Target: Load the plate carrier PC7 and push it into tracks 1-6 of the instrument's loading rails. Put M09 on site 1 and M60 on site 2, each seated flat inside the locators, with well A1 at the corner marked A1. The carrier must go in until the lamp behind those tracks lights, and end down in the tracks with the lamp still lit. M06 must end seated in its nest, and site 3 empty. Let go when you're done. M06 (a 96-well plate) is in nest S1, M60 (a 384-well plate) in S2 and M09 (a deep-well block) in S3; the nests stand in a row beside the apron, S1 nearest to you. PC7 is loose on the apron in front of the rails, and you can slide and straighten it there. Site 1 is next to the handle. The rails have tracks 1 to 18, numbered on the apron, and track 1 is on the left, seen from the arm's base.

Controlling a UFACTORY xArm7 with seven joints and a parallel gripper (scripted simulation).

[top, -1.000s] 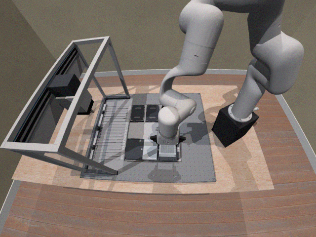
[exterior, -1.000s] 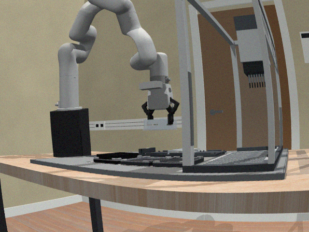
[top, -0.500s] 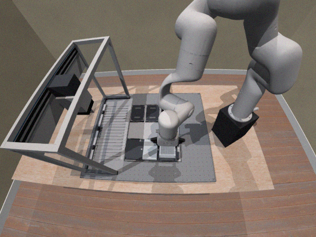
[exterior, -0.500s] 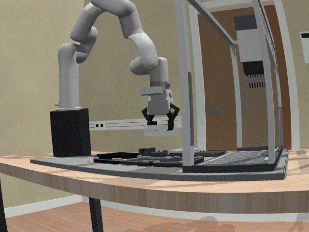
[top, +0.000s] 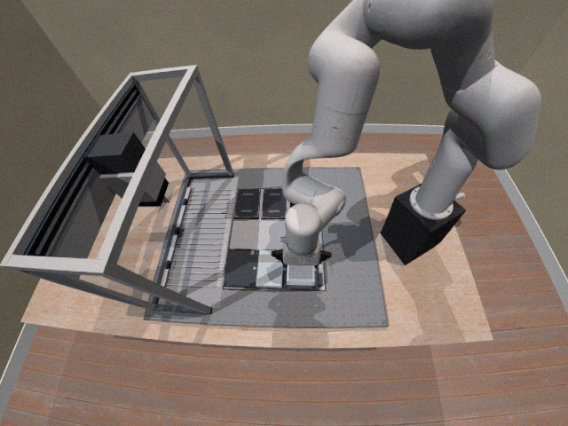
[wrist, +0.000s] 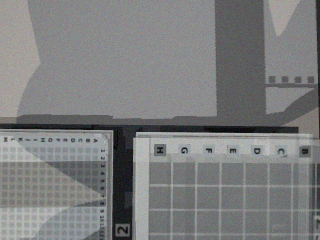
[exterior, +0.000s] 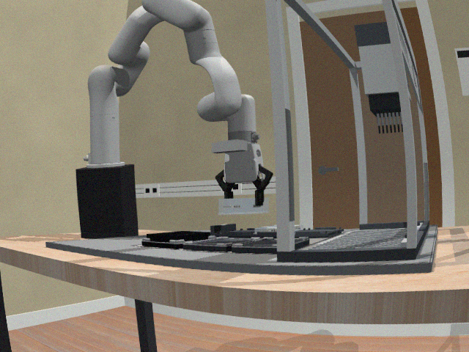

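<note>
My gripper [exterior: 243, 196] is shut on the deep-well block M09 [exterior: 243, 207], gripping it by its two long sides, level and well above the deck. In the overhead view the block [top: 300, 276] hangs over the right end of the carrier PC7. In the wrist view the block [wrist: 225, 190] fills the lower right, with column letters H to B along its top edge. The 384-well plate M60 [wrist: 52, 185] lies on the carrier at the mark 2 [wrist: 122, 230]. It also shows in the overhead view [top: 269, 270]. The carrier's left site [top: 240, 268] looks dark and bare.
The loading rails [top: 201, 238] lie left of the carrier under the white instrument frame [top: 114, 183]. Two dark nests [top: 260, 202] stand behind the carrier; the arm hides what is to their right. The arm's black base [top: 422, 229] stands at the right.
</note>
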